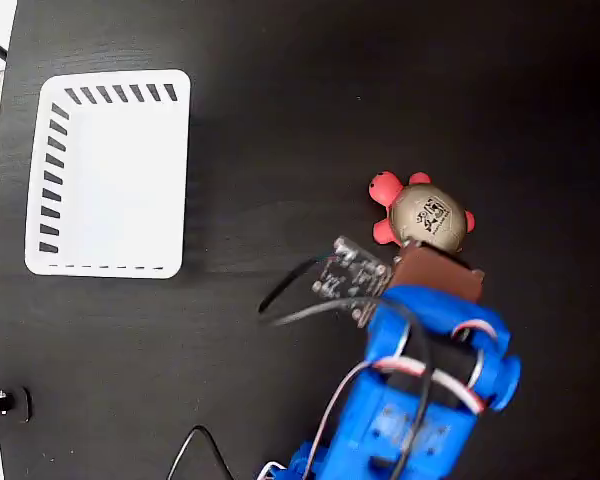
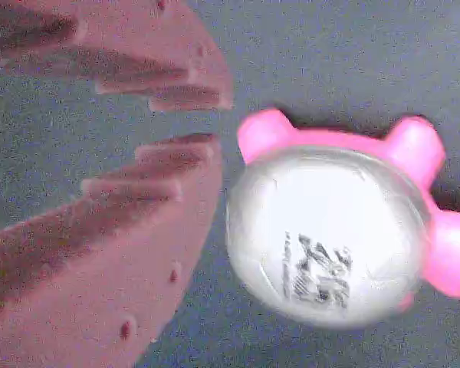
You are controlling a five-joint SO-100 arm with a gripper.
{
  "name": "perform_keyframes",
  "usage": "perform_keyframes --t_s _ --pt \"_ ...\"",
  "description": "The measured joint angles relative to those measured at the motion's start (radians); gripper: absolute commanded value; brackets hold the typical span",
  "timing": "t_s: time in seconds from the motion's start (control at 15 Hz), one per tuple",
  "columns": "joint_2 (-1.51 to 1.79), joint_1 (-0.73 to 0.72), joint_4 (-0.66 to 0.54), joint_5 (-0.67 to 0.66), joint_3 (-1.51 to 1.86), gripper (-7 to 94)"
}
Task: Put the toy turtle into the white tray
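The reddish-brown toothed jaws of the gripper are filling the wrist view's left side, parted slightly and gripping nothing. The toy turtle is lying just right of their tips, outside the gap, showing pink limbs and a pale domed shell with a dark logo. It is sitting right of the dark surface's middle, well apart from the white tray near the left edge.

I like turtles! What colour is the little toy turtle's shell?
The squishy pink-legged toy turtle has a tan-grey domed shell with dark print, clearest in the fixed view.
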Motion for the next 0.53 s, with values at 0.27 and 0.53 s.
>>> perform_keyframes --t_s 0.27,0.53 --pt "-0.176 0.028 0.055 -0.002 -0.141 28" --pt "-0.268 0.066 0.054 -0.006 -0.201 51"
